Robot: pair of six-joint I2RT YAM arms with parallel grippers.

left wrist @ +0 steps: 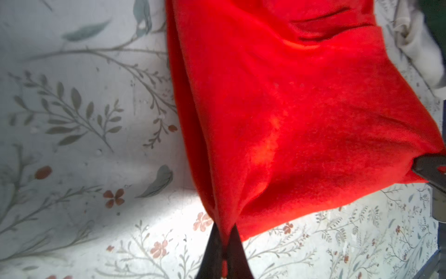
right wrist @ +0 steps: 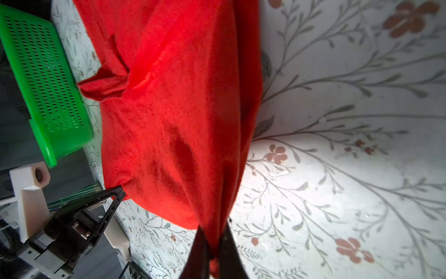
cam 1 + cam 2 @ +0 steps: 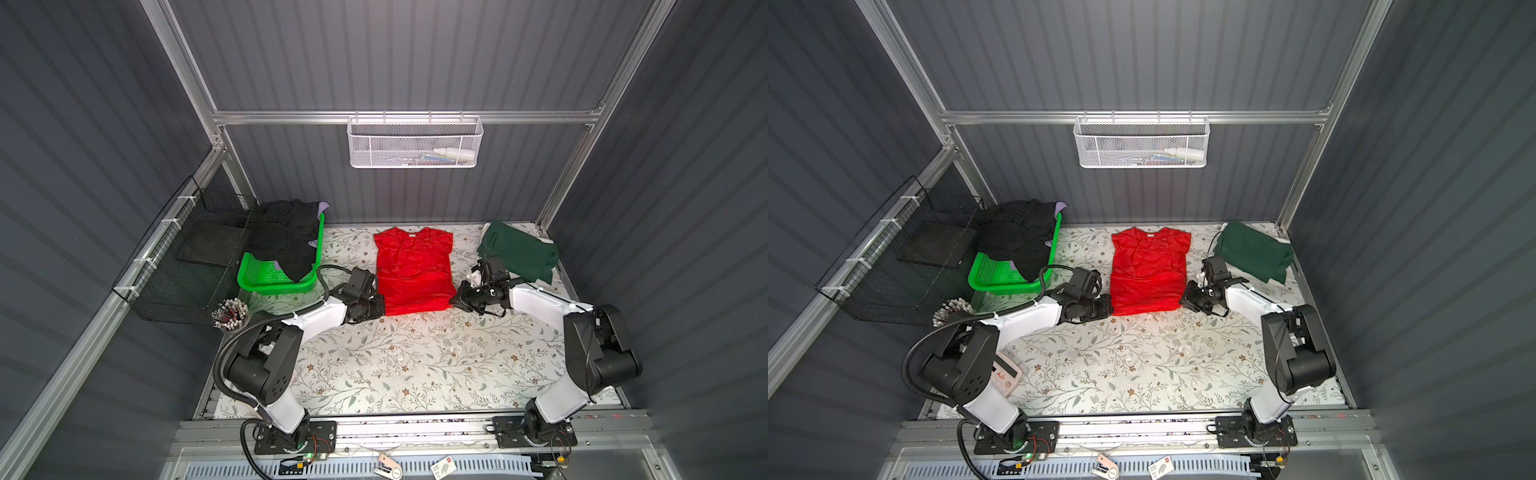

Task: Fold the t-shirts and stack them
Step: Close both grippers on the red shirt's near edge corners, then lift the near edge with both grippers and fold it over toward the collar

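Note:
A bright red t-shirt (image 3: 411,270) (image 3: 1148,270) lies flat at the table's middle, collar toward the back wall, its near part doubled over. My left gripper (image 3: 382,305) (image 1: 225,232) is shut on its near left corner. My right gripper (image 3: 453,301) (image 2: 213,232) is shut on the near right corner. In both wrist views red cloth (image 1: 289,108) (image 2: 173,108) is pinched between the dark fingers. A folded dark green t-shirt (image 3: 519,251) rests on a white one (image 3: 485,227) at back right. A black t-shirt (image 3: 286,237) and a lavender one (image 3: 322,206) lie in the green basket (image 3: 266,276).
A black wire basket (image 3: 187,266) hangs on the left rail, with a cup of pens (image 3: 230,313) below it. A white mesh basket (image 3: 413,143) hangs on the back rail. A calculator (image 3: 1005,376) lies near the left arm's base.

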